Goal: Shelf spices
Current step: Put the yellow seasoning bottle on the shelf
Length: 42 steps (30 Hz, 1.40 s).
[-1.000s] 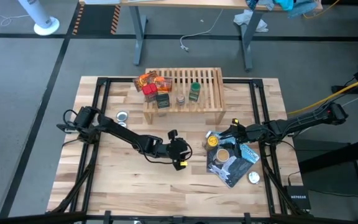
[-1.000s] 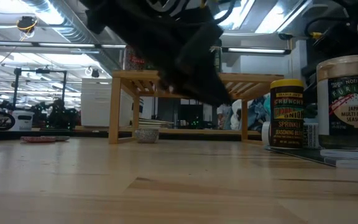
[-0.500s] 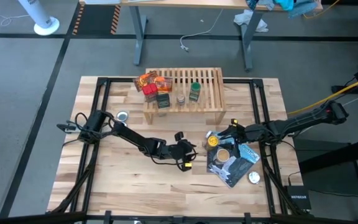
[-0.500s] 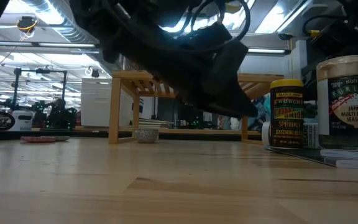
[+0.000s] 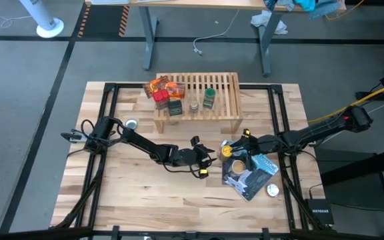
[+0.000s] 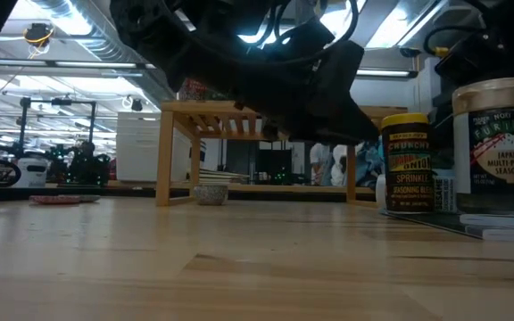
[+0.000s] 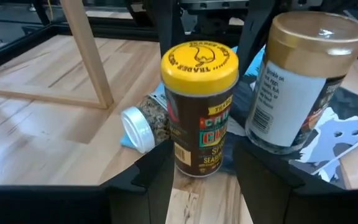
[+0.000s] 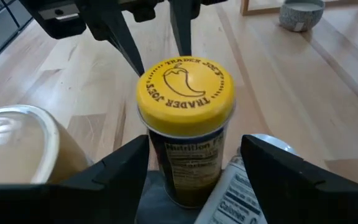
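Right wrist view: yellow-capped jar (image 8: pixel 185 130) stands before the shelf (image 5: pixel 197 93), between open fingers of both right gripper (image 8: pixel 194 155) and left gripper (image 7: pixel 204 171), unheld; simultaneous closing risks collision, toppling it.

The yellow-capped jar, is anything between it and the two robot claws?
No. Both wrist views show the yellow-capped spice jar standing directly between the left gripper fingers and the right gripper fingers, nothing intervening.
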Available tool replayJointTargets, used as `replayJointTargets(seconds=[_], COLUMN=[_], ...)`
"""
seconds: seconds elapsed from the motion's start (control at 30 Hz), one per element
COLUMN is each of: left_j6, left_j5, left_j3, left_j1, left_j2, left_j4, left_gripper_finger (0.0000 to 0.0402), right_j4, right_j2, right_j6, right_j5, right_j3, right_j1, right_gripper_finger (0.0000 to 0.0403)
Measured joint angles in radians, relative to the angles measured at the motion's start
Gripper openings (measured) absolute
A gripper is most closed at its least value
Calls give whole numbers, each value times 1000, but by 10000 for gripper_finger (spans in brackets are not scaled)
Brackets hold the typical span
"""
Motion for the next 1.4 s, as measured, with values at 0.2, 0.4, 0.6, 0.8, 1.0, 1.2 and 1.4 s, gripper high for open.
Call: replayJointTargets(seconds=[0.2, 0.4, 0.6, 0.8, 1.0, 1.2, 1.4], left_j6=[-2, -2, -2, -2, -3, -3, -3], left_j5=[2, 3, 3, 3, 3, 3, 3], left_j3=[0, 0, 0, 0, 0, 0, 0], left_j1=[0, 3, 5, 4, 4, 4, 4], left_j2=[0, 0, 0, 0, 0, 0, 0], left_j4=[1, 28, 29, 28, 28, 26, 12], left_gripper_finger=[156, 156, 156, 156, 156, 156, 156], right_j4=[93, 105, 175, 197, 232, 236, 267], right_j2=[77, 121, 146, 182, 226, 229, 230], right_j6=[-6, 1, -7, -5, -7, -7, -7], right_j5=[-5, -5, -5, -5, -4, -4, -5], right_j3=[0, 1, 1, 1, 3, 3, 1], right_j1=[0, 0, 0, 0, 0, 0, 0], right_gripper_finger=[262, 262, 262, 253, 207, 196, 200])
